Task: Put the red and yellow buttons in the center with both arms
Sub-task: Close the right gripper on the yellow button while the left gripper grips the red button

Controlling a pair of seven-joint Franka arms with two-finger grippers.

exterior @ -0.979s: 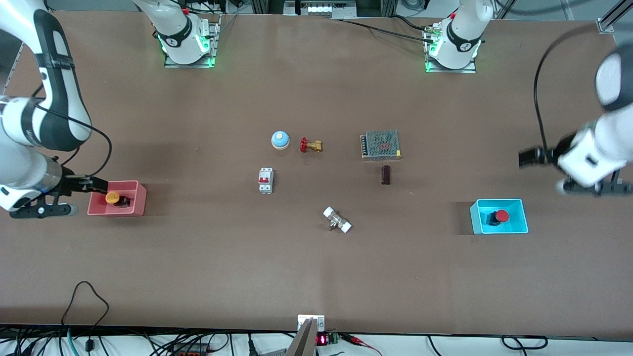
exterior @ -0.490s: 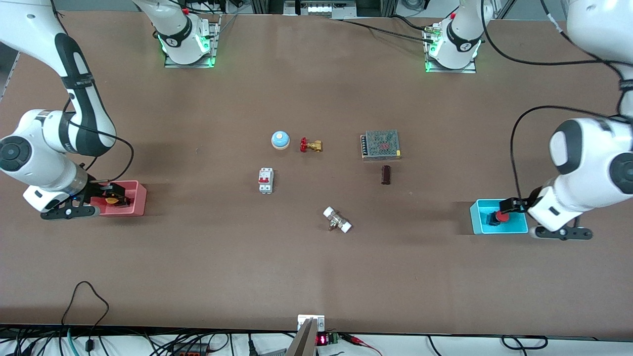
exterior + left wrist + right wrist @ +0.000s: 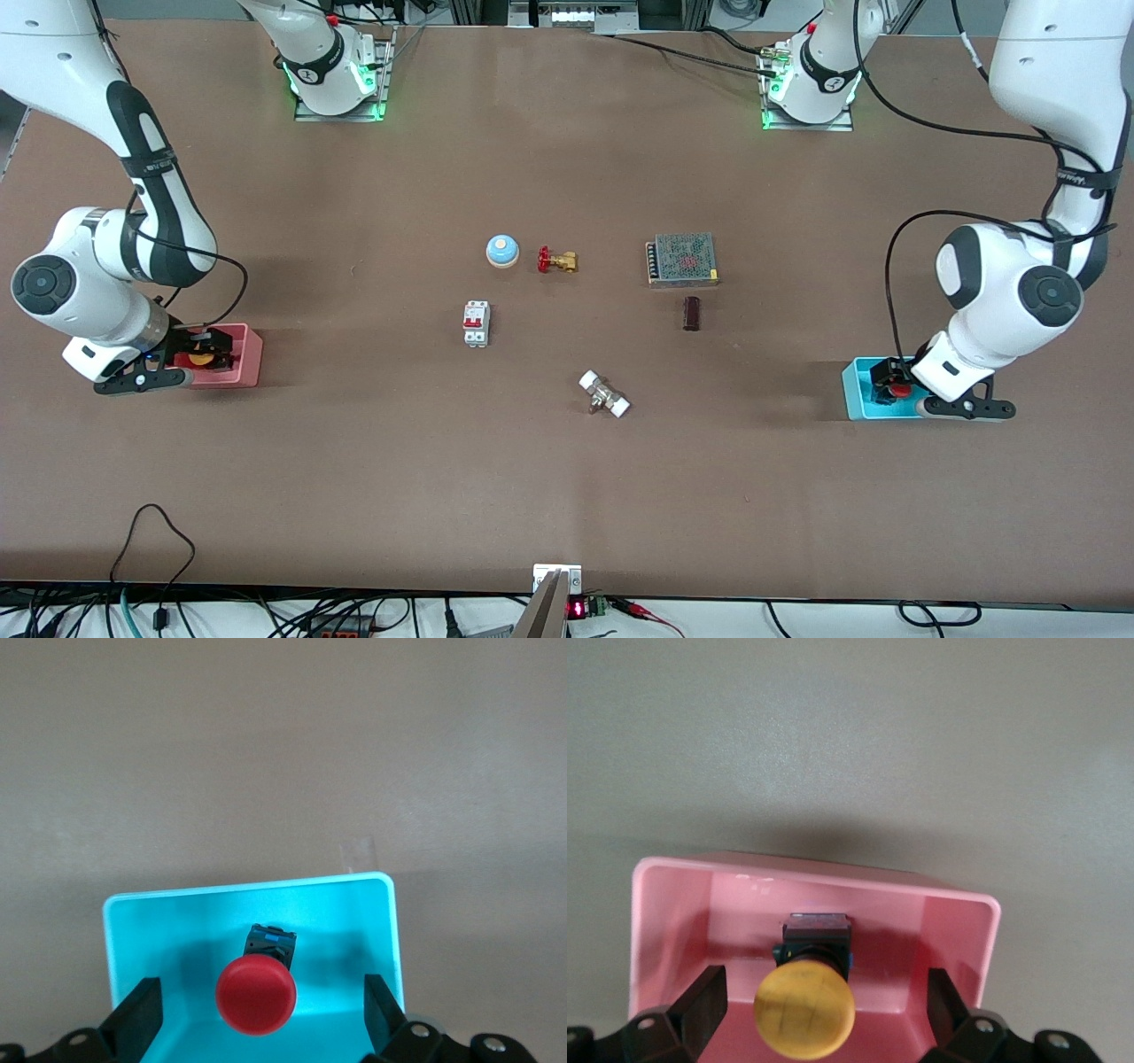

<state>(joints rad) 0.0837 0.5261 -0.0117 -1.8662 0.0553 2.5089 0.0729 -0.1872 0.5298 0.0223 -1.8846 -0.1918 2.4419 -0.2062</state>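
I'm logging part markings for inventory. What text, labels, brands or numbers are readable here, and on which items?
None can be read.
Red digits on the small display at the table edge nearest the front camera: too small.
Circuit breaker: no legible print.
Power supply: no legible label.
Red button and yellow button: caps blank.

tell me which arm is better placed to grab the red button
Left. Its end effector is open and straddles the red button in the cyan bin; the right end effector is over the pink bin at the right arm's end.
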